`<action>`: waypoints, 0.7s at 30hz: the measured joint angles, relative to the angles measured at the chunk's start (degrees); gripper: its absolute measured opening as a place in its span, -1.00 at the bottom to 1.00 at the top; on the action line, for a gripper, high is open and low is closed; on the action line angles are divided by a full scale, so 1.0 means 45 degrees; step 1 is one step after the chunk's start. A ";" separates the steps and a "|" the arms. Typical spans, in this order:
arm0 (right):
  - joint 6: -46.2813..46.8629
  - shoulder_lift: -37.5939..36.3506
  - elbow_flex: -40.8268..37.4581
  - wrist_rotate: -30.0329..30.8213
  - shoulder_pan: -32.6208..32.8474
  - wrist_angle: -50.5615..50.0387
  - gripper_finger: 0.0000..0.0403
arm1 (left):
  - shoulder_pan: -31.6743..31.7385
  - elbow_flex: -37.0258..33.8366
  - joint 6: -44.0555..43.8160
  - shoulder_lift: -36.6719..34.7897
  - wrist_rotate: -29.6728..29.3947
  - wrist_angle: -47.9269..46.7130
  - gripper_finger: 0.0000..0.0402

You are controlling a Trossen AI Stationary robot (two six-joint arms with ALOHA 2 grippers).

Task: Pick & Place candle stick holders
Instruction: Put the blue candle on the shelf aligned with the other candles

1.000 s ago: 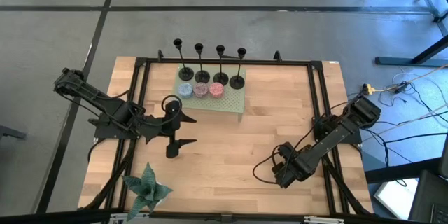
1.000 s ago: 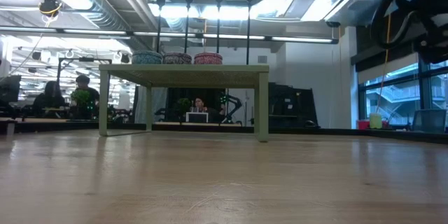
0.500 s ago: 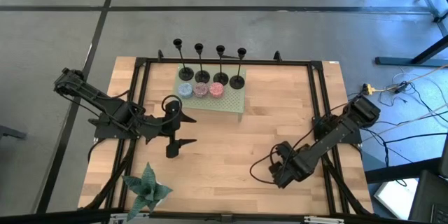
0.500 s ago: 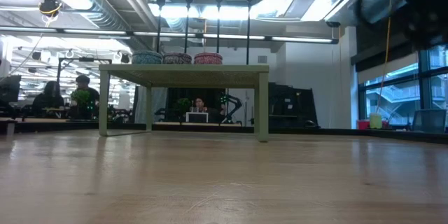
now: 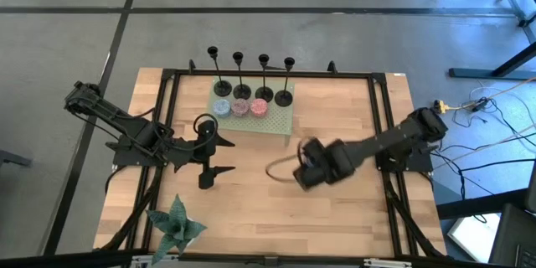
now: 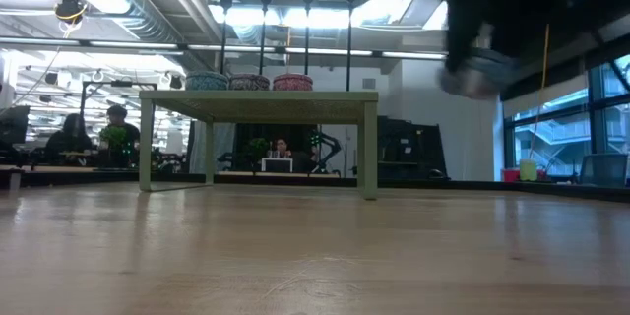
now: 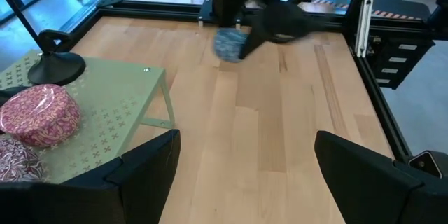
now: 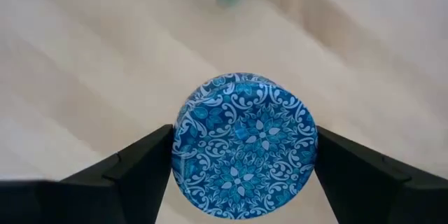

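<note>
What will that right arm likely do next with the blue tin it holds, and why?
Probably move it toward the green stand. The right gripper is clamped on the blue tin above bare table, short of the stand, where three similar tins sit in a row before the candlestick holders. The left gripper waits open nearby.

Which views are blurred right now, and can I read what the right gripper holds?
High view: right gripper smeared, rest crisp. Low view: it is a dark streak, upper right. Left wrist view: blurred too. Right wrist view: blue patterned tin sharp between its fingers, table streaked.
</note>
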 joint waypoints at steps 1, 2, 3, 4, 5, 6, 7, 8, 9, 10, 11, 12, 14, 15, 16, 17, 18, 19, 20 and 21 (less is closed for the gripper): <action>-0.0421 0.0000 0.0244 -0.0003 -0.0376 0.0006 0.56 | 0.0000 0.0000 0.0000 0.0002 0.0000 -0.0003 0.63; -0.0806 0.0000 0.0473 -0.0003 -0.0753 0.0038 0.56 | 0.0000 0.0001 0.0000 0.0000 0.0000 -0.0003 0.63; -0.1239 0.0000 0.0682 -0.0043 -0.1095 0.0088 0.56 | 0.0000 0.0000 0.0011 0.0000 0.0000 -0.0003 0.63; -0.1678 -0.0002 0.0894 -0.0175 -0.1448 0.0135 0.57 | 0.0000 0.0005 0.0111 0.0000 0.0000 -0.0012 0.63; -0.2090 0.0000 0.1086 -0.0337 -0.1781 0.0223 0.57 | 0.0000 0.0000 0.0304 0.0000 0.0000 -0.0017 0.63; -0.2495 -0.0001 0.1260 -0.0497 -0.2081 0.0364 0.57 | 0.0000 0.0000 0.0533 0.0000 0.0000 -0.0017 0.63; -0.2846 -0.0005 0.1408 -0.0639 -0.2385 0.0570 0.57 | 0.0000 0.0000 0.0730 0.0000 0.0000 -0.0041 0.63; -0.3197 -0.0005 0.1541 -0.0744 -0.2677 0.0796 0.57 | 0.0003 0.0000 0.0892 0.0003 0.0000 -0.0110 0.63; -0.3500 -0.0005 0.1636 -0.0780 -0.2956 0.1099 0.57 | 0.0000 0.0000 0.0995 0.0000 0.0000 -0.0180 0.63; -0.3696 -0.0005 0.1709 -0.0786 -0.3234 0.1452 0.57 | 0.0000 0.0000 0.1080 0.0000 0.0000 -0.0221 0.63; -0.3952 -0.0005 0.1749 -0.0829 -0.3508 0.1899 0.57 | 0.0000 0.0002 0.1107 0.0000 0.0000 -0.0272 0.63; -0.4200 -0.0005 0.1756 -0.0970 -0.3763 0.2321 0.57 | 0.0000 0.0000 0.1107 0.0000 0.0000 -0.0354 0.63; -0.4604 -0.0005 0.1756 -0.1394 -0.4292 0.2927 0.57 | 0.0000 0.0000 0.1112 0.0003 0.0000 -0.0525 0.63; -0.4823 -0.0005 0.1756 -0.1526 -0.4542 0.3172 0.57 | 0.0000 0.0003 0.1112 0.0000 0.0000 -0.0601 0.63; -0.4989 -0.0005 0.1756 -0.1632 -0.4782 0.3385 0.57 | 0.0002 0.0000 0.1112 0.0000 0.0000 -0.0693 0.63; -0.5176 -0.0005 0.1756 -0.1671 -0.5014 0.3535 0.57 | 0.0000 0.0000 0.1112 0.0001 0.0000 -0.0804 0.63; -0.5302 -0.0005 0.1756 -0.1664 -0.5228 0.3633 0.57 | 0.0001 0.0004 0.1112 0.0001 0.0000 -0.0950 0.63; -0.5428 -0.0005 0.1756 -0.1667 -0.5431 0.3718 0.57 | 0.0000 0.0000 0.1112 0.0000 0.0000 -0.1067 0.63; -0.5546 -0.0005 0.1756 -0.1668 -0.5613 0.3830 0.57 | 0.0000 0.0000 0.1112 0.0000 0.0000 -0.1137 0.63; -0.5579 -0.0005 0.1756 -0.1667 -0.5776 0.3928 0.57 | 0.0000 0.0005 0.1112 0.0000 0.0000 -0.1209 0.63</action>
